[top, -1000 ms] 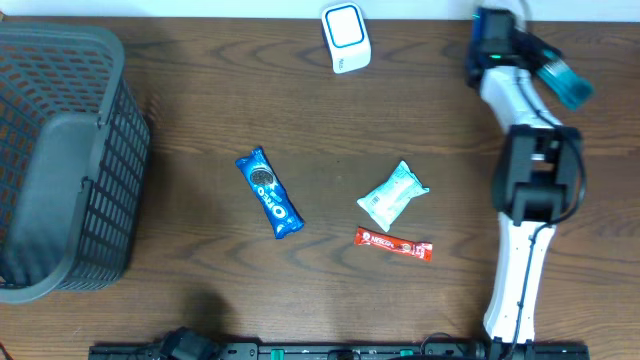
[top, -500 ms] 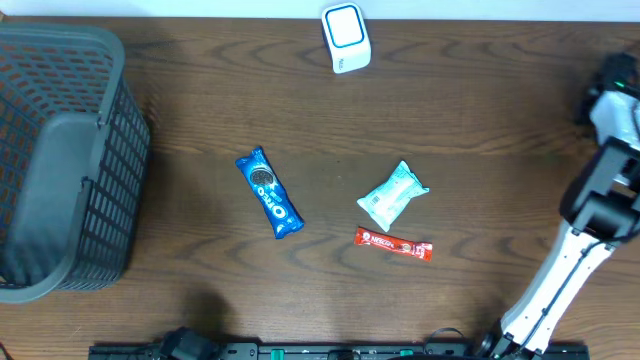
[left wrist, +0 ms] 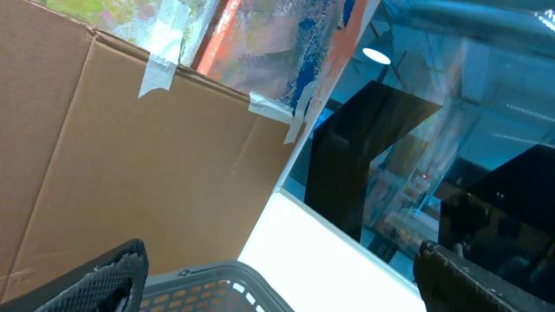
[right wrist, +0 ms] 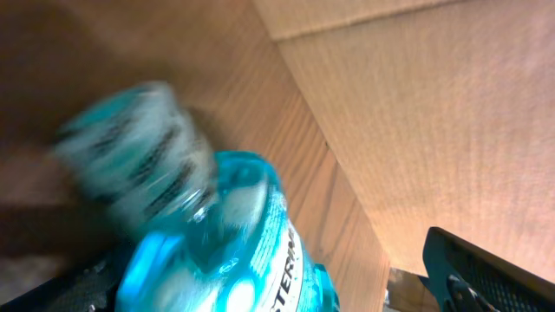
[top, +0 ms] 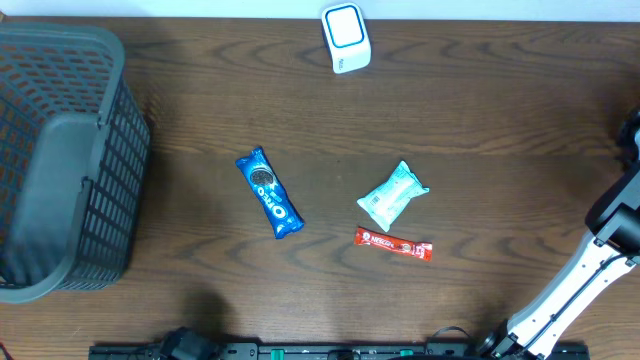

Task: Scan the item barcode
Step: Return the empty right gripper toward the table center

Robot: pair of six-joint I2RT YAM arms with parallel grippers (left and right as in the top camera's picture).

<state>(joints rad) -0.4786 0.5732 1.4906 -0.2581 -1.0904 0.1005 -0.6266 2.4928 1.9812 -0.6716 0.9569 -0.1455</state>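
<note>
We see the grey basket (top: 60, 160) filling the overhead view's left side, the white scanner (top: 346, 37) at top centre. In the right wrist view, the blurred teal bottle (right wrist: 217, 243) shows lower left, between the widely spread fingers of the right gripper (right wrist: 269, 260). The left gripper (left wrist: 277, 260) likewise gapes wide above the basket's rim.

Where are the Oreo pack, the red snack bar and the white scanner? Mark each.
Oreo pack (top: 268, 193): overhead view, middle of the blue wrapper.
red snack bar (top: 394, 243): overhead view, centre of the wrapper.
white scanner (top: 346, 37): overhead view, its blue-rimmed top face.
</note>
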